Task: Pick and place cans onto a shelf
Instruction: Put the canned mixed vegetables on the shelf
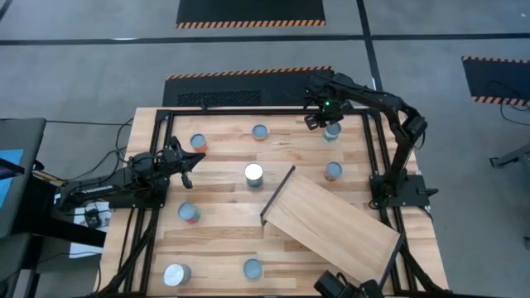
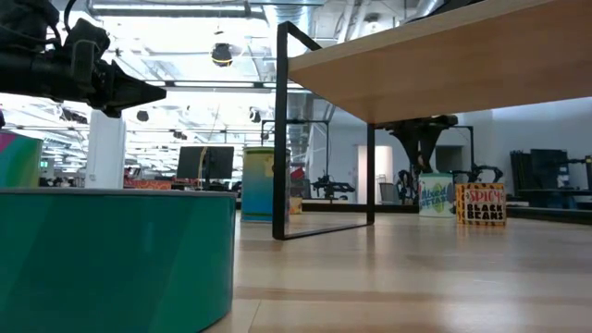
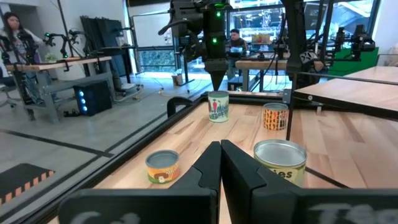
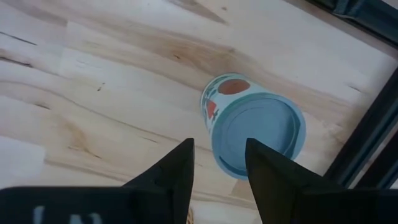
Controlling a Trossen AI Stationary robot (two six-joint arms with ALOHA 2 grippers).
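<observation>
From above, the right gripper (image 1: 325,117) hangs at about one o'clock on the table (image 1: 224,203), its fingers spread and empty, right over a blue-topped can (image 1: 332,131) near the far right corner. The left gripper (image 1: 192,159), clenched on nothing, waits at nine o'clock. The shelf (image 1: 335,223) lies tilted toward five o'clock, bare of cans. Other cans stand scattered: a white-topped can (image 1: 253,173) near the centre, one at twelve o'clock (image 1: 260,132), another just beside the shelf's far corner (image 1: 333,170).

From table height, a teal can (image 2: 111,254) fills the near left, the shelf's underside (image 2: 444,65) spans overhead, and a black-bean can (image 2: 481,204) stands far off.

The left wrist camera looks past shut fingers (image 3: 211,171) at a short yellow-labelled can (image 3: 163,167) and a silver-topped can (image 3: 280,160); beyond, the right arm's gripper (image 3: 217,78) points down over a green-labelled can (image 3: 218,106).

The right wrist camera shows parted fingers (image 4: 177,171) above the can's blue lid (image 4: 258,134), not touching it.
</observation>
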